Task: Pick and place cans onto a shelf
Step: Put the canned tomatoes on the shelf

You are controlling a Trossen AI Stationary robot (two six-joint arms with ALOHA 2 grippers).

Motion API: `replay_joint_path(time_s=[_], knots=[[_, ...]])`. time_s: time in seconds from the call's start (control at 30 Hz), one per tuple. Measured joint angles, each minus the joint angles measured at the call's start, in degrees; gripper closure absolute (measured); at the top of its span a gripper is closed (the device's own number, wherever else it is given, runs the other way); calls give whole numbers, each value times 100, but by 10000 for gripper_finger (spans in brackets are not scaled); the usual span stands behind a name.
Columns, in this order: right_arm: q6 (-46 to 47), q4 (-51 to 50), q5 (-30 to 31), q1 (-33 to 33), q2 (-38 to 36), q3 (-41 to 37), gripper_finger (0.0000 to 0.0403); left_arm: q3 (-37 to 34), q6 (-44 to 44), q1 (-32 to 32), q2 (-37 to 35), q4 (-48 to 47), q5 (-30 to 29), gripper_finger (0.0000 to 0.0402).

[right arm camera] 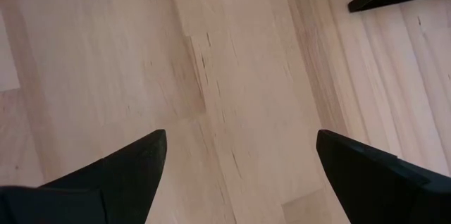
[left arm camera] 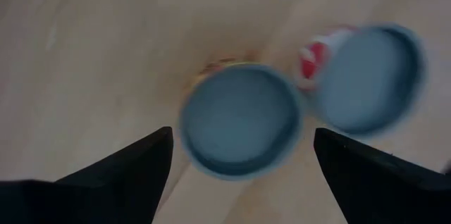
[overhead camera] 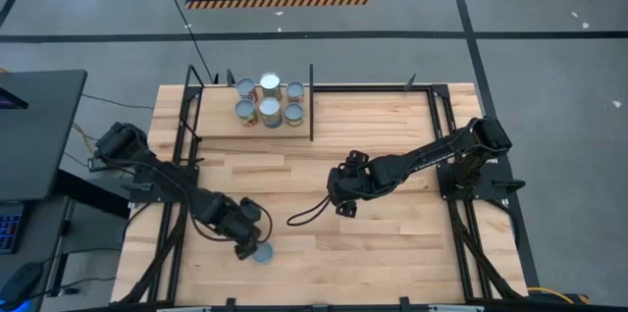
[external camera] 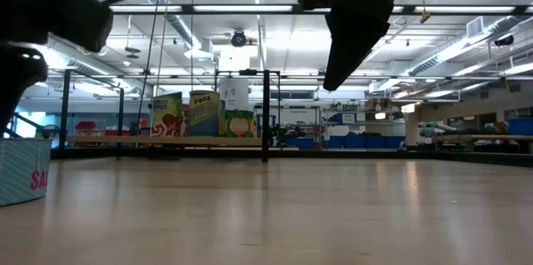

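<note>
Lower left of the high view: left gripper point(overhead camera: 245, 247), fingers spread, hovers above a can point(left arm camera: 241, 120); centre it, descend squarely, avoid nudging the neighbouring can point(left arm camera: 370, 78); right gripper point(overhead camera: 343, 206) waits mid-frame, spread.

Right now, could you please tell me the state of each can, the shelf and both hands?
Cans on the shelf: six, upright, clustered together.
Can by the left hand: upright on the table, not gripped; the left wrist view shows a second round top beside it.
Shelf: partly filled, bare wood left.
Left hand: open, above the can.
Right hand: open, empty, above bare table.
</note>
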Motion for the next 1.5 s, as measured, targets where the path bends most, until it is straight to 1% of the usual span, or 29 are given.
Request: replay_joint_path(time_s=[0.1,0.17,0.23,0.4,0.57,0.67,0.8,1.0,1.17,1.3,1.5], knots=[[8,-14,0,0,0,0,29,50,700,-180,2,50,-18,54],[12,-14,0,0,0,0,29,50,910,-299,53,60,-139,54],[12,-8,0,0,0,0,29,52,875,-379,95,3,-349,54],[12,-2,0,0,0,0,29,50,871,-387,262,46,-565,54],[14,1,0,0,0,0,29,47,875,-344,283,33,-544,54],[13,1,0,0,0,0,29,49,872,-318,212,-177,-469,54],[39,3,0,0,0,0,29,47,501,-291,222,-466,-408,54],[41,2,0,0,0,0,29,47,-91,-295,116,-528,-350,54],[54,1,0,2,0,0,29,47,-733,-330,-145,-796,-504,54],[58,1,-1,7,0,0,29,43,-1425,-330,-148,-1194,-501,54],[58,-1,-15,13,0,0,29,43,-1833,-273,-141,-595,-470,54]])
